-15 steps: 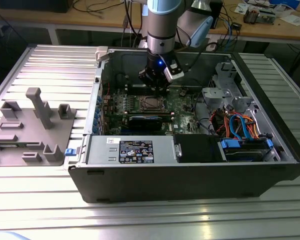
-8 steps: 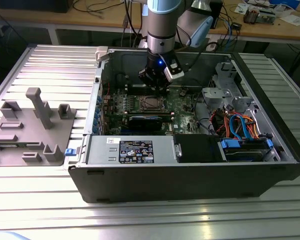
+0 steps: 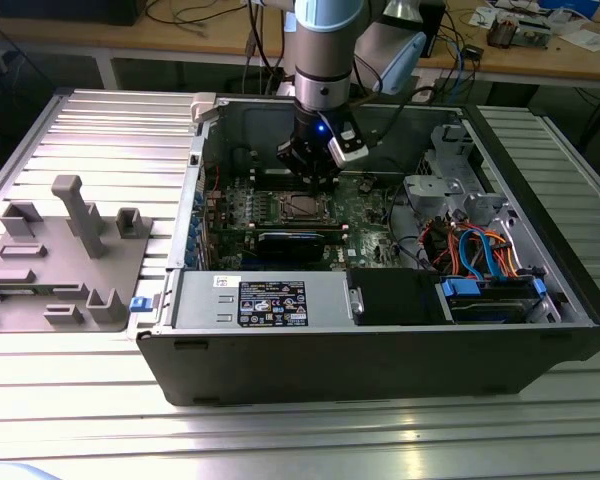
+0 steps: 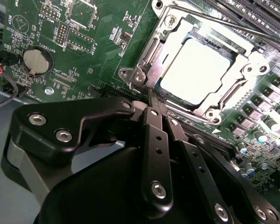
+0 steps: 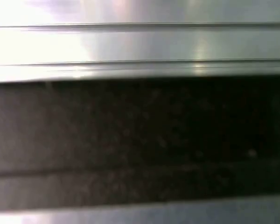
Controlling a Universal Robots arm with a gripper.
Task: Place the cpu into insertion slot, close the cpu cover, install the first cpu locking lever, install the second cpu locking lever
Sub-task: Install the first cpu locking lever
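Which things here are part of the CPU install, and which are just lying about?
Job:
cpu, seated in the insertion slot
cpu cover, down around it
gripper, fingers together at the cover's corner

Lying about:
coin battery
grey fixture tray
blue cables

the cpu (image 4: pixel 196 70), a flat square chip with a bright silver-grey top, lies seated in the insertion slot (image 4: pixel 165 100) at the upper right of the second wrist view. the cpu cover (image 4: pixel 238 65), a thin silver frame, lies closed around it.
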